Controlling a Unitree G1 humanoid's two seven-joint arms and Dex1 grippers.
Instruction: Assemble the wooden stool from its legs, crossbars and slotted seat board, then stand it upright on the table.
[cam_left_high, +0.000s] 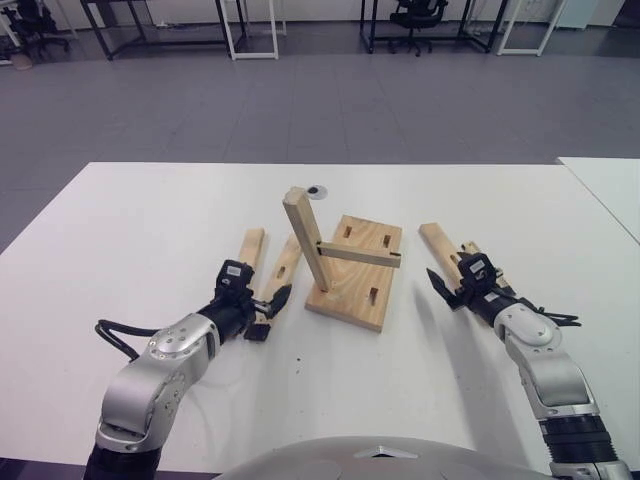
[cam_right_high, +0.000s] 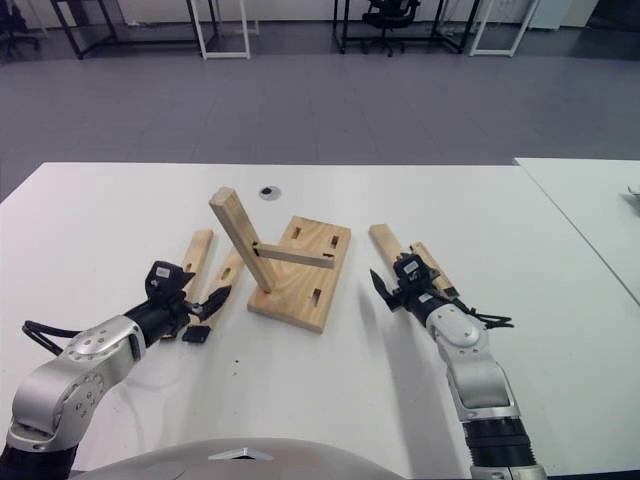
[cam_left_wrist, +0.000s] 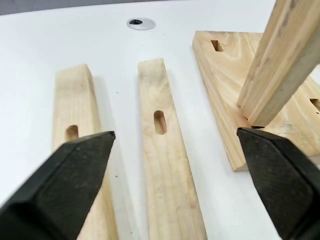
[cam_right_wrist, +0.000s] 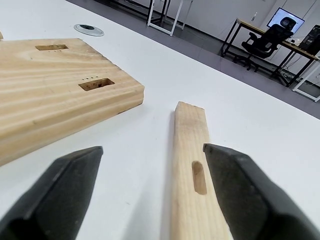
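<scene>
White table (cam_left_high: 120, 230), stool parts spread across it, stool not assembled yet. Far left, outer leg (cam_left_high: 252, 247) lies flat, slot facing up; just beside it the inner leg (cam_left_high: 285, 262) also flat, slot up, the two running roughly parallel with a gap of bare table between. Left gripper (cam_left_high: 271, 312) sits low at the near ends of these two legs, fingers spread wide, grasping nothing; in the left wrist view one finger is over the outer leg and the inner leg lies in the gap between the fingers; cannot tell if they touch the wood. Small round grommet (cam_left_high: 317, 190) in the table behind the parts. Centre: seat board (cam_left_high: 350, 297) flat on the table, slots visible. One standing leg (cam_left_high: 305, 235) is set in the board at its left edge, tilted, top leaning left. A crossbar (cam_left_high: 360, 255) sticks out of that leg sideways to the right, over the board. Right of the board, right gripper (cam_left_high: 447, 268) low over the table, fingers released and wide apart, nothing held. A right leg (cam_left_high: 438, 243) lies flat between its fingers, slot up, near one fingertip. Second wooden piece (cam_left_high: 467, 246) just beside that leg, partly hidden by the gripper
</scene>
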